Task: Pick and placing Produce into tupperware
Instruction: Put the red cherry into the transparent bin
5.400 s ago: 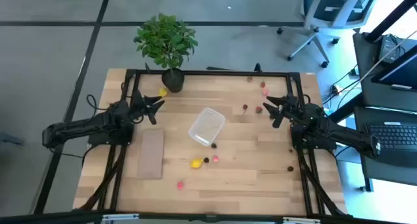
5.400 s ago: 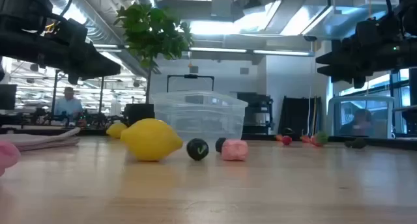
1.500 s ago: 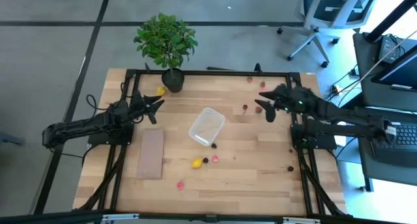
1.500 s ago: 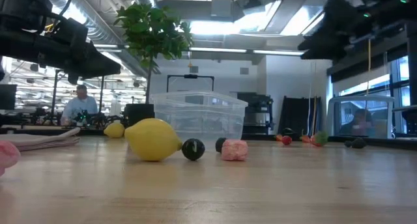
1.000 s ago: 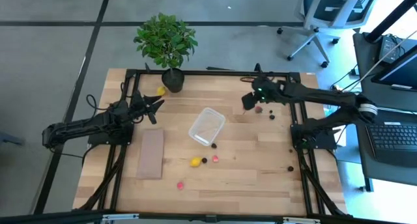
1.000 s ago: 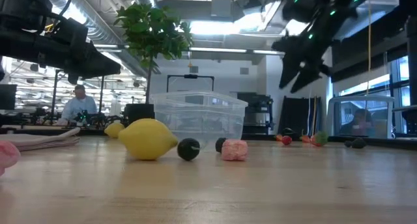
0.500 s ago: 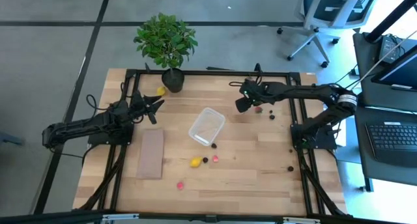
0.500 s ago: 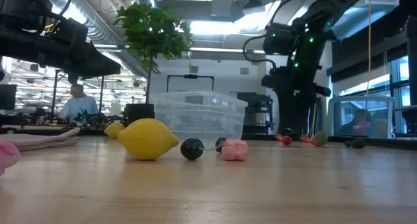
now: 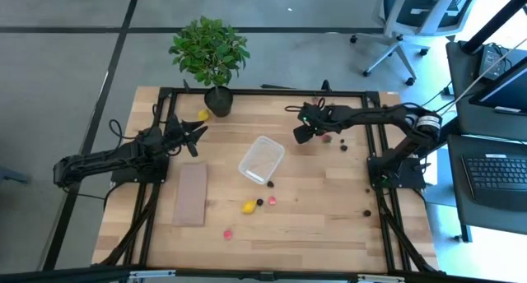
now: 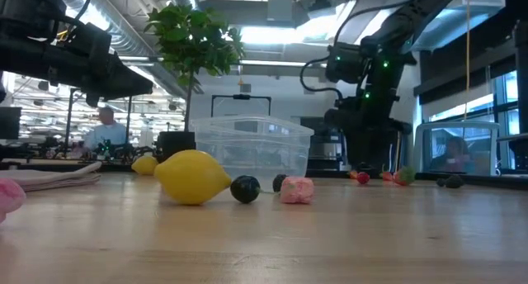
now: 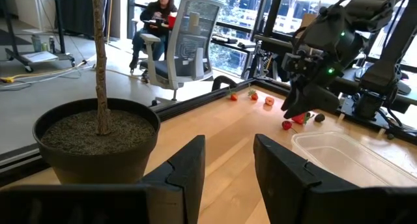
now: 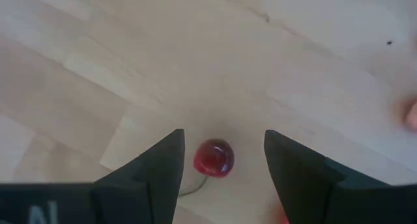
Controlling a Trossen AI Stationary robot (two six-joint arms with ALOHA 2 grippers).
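A small red cherry (image 12: 214,159) with a thin stem lies on the wooden table. My right gripper (image 12: 223,138) points down over it, open, one finger on either side and apart from it; in the high view the gripper (image 9: 301,133) is right of the clear tupperware (image 9: 262,160). A yellow lemon (image 9: 248,206), a dark ball (image 9: 260,202) and a pink piece (image 9: 272,200) lie at the tub's near side. My left gripper (image 9: 194,135) waits open at the table's left, near the plant pot (image 11: 98,139).
A potted plant (image 9: 210,53) stands at the far edge with a yellow piece (image 9: 204,114) beside it. A tan cloth (image 9: 191,194) lies at the left. More small produce (image 9: 343,146) lies near the far right (image 9: 333,108), right of the gripper, and toward the near edge (image 9: 227,233), (image 9: 367,212).
My right gripper has gone toward the table's left edge and down toward the red cherry, tipping until its fingers point down at the table. The produce and the tub have stayed where they were.
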